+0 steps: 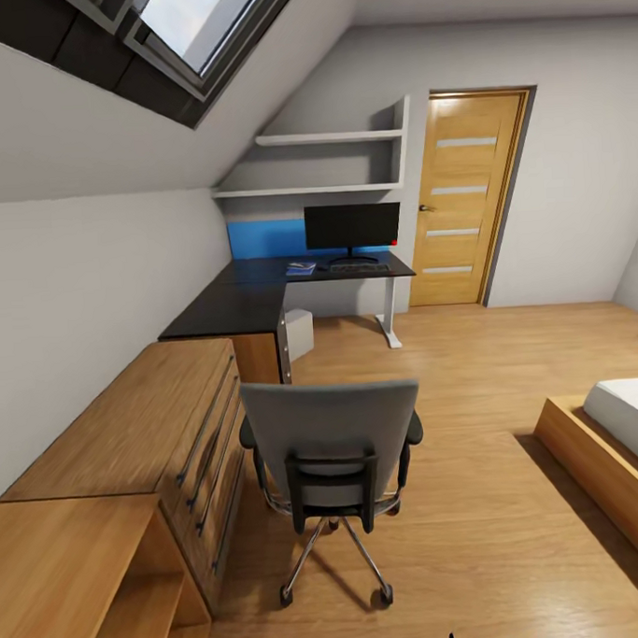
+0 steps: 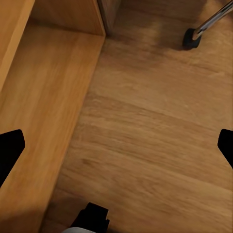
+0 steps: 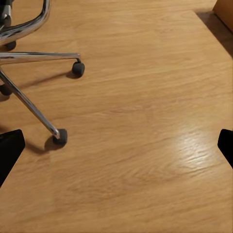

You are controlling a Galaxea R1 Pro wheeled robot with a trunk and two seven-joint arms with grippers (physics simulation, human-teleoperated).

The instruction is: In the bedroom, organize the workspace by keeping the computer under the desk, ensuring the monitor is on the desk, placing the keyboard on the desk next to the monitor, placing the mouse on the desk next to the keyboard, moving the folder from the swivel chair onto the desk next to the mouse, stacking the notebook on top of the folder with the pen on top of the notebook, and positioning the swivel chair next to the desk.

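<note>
Monitor (image 1: 352, 227) on desk (image 1: 252, 299); no writing legible.

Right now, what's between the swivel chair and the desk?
In the head view, bare wooden floor separates the swivel chair from the desk; a wooden dresser runs alongside.

1. We see the swivel chair (image 1: 332, 468) blocking the straight line to the desk (image 1: 262, 299)
2. Open floor (image 1: 478, 498) right of it, between chair and bed frame (image 1: 598, 463)
3. Dresser (image 1: 147, 431) walls off the left
</note>
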